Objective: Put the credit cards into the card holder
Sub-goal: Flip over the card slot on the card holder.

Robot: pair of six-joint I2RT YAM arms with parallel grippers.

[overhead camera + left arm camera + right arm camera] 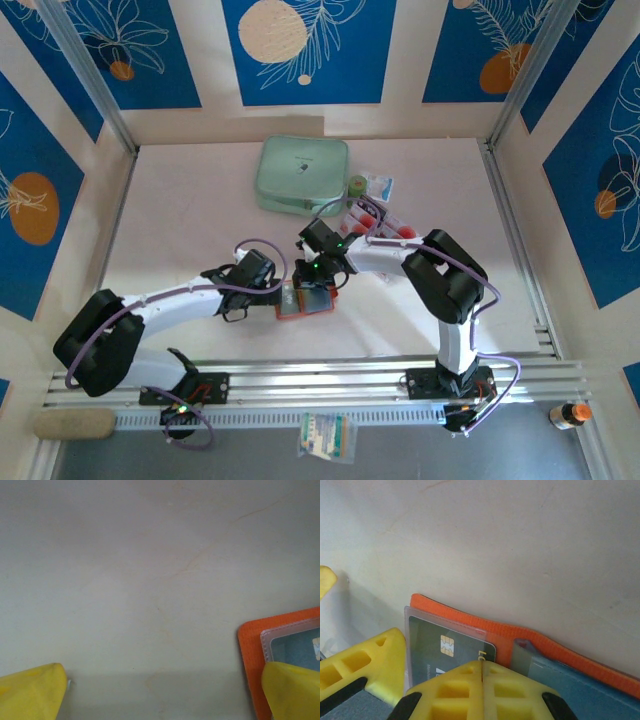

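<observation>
Right claw (pixel 482 669): shut, its yellow fingertips pressed flat together; whether anything thin sits between them cannot be told.
Below the tips: the card holder (pixel 470 616), orange-red, lying open on the surface, just under the right claw at its 12 o'clock in the wrist view.
Clear pocket: a dark chip card (pixel 451 649) lies behind it, gold chip up.
Left claw (pixel 162 692): spread wide, holding nothing; the finger at 5 o'clock in its wrist view overlaps the holder's corner.
Holder from above: between the two claws, left claw at its 9 o'clock, right claw at its 12 o'clock.
Small packs (pixel 378 218): pale with red marks, at 1 o'clock from the holder, close by the right forearm.
Mint-green case (pixel 302 175): at 12 o'clock, just beside the packs.
Surface (pixel 150 580): pale, faintly veined.
</observation>
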